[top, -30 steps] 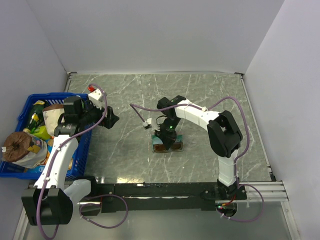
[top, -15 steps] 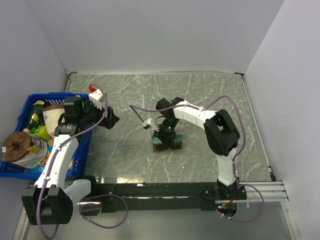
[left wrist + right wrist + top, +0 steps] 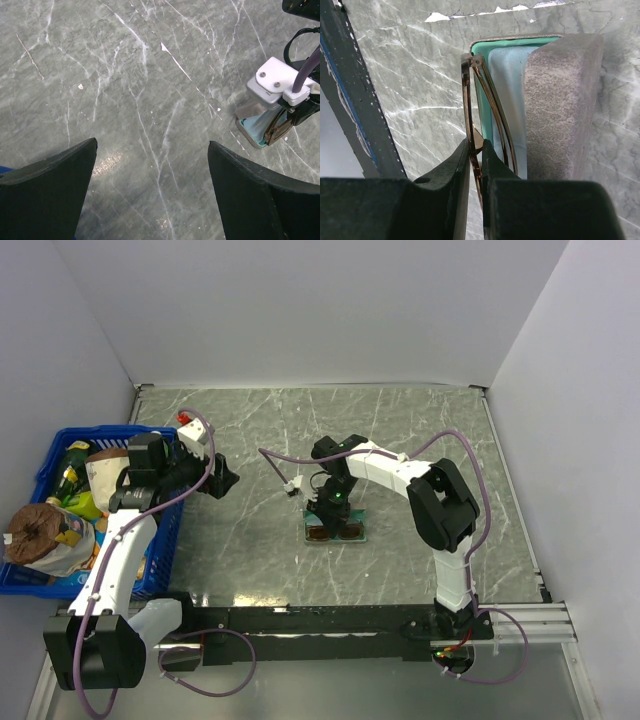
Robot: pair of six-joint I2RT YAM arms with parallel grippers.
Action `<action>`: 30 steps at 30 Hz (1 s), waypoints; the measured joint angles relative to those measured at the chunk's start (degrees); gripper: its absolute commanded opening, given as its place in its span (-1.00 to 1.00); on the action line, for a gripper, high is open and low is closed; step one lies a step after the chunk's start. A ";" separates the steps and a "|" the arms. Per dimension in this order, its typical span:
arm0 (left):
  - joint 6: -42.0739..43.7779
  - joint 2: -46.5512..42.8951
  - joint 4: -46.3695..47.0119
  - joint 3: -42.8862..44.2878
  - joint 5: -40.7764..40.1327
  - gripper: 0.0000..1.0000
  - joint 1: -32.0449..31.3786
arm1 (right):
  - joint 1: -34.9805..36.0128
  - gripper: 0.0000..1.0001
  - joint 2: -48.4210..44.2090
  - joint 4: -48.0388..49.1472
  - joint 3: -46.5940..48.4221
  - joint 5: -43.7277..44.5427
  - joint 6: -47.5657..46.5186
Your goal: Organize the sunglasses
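Over the last second the right arm has drawn in a touch, carrying its end effector (image 3: 476, 150) slightly leftward. It stays pinched on the thin rim of the sunglasses (image 3: 466, 105), which stand on edge at the lip of the open case (image 3: 560, 100), though whether they touch the teal lining I cannot tell. The left end effector (image 3: 152, 150) has not moved, its fingers spread wide over the surface (image 3: 250, 420) near the blue basket (image 3: 50, 455). This looks like a final alignment before the glasses are lowered in and released.

Both arms (image 3: 110, 560) have white links (image 3: 392, 468), black joints (image 3: 445, 508), looping purple cables (image 3: 306, 70) and black fingers (image 3: 47, 195)
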 measured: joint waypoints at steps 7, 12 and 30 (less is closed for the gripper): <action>0.00 0.04 0.20 -0.28 0.09 0.93 0.00 | 0.00 -1.00 0.02 0.11 0.00 0.22 0.42; 0.00 0.07 0.37 -0.28 0.11 0.93 0.00 | 0.00 -1.00 0.11 0.22 -0.04 0.22 0.66; 0.00 0.09 0.42 -0.37 0.55 0.93 0.00 | 0.00 -1.00 1.20 0.26 -0.04 0.55 0.94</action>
